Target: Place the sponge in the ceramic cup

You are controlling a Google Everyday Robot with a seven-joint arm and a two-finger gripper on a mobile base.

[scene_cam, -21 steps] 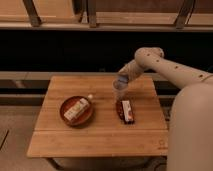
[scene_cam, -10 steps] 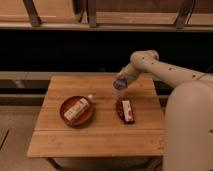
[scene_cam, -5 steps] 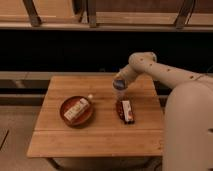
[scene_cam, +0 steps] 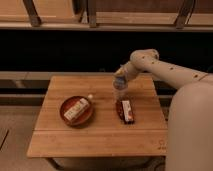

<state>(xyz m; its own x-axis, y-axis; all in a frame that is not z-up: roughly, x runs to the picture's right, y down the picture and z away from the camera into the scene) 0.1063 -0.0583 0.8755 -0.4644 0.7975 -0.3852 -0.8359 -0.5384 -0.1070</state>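
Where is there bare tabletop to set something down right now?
Free: the front strip of the wooden table, in front of the round red-brown dish and the dark red rectangular packet; also the back-left corner. Crowded: the centre, where the claw hangs behind the packet, right of the dish.

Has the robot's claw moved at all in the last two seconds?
No, not noticeably. The claw stays over the table, just behind the dark red packet, at the same spot relative to it.
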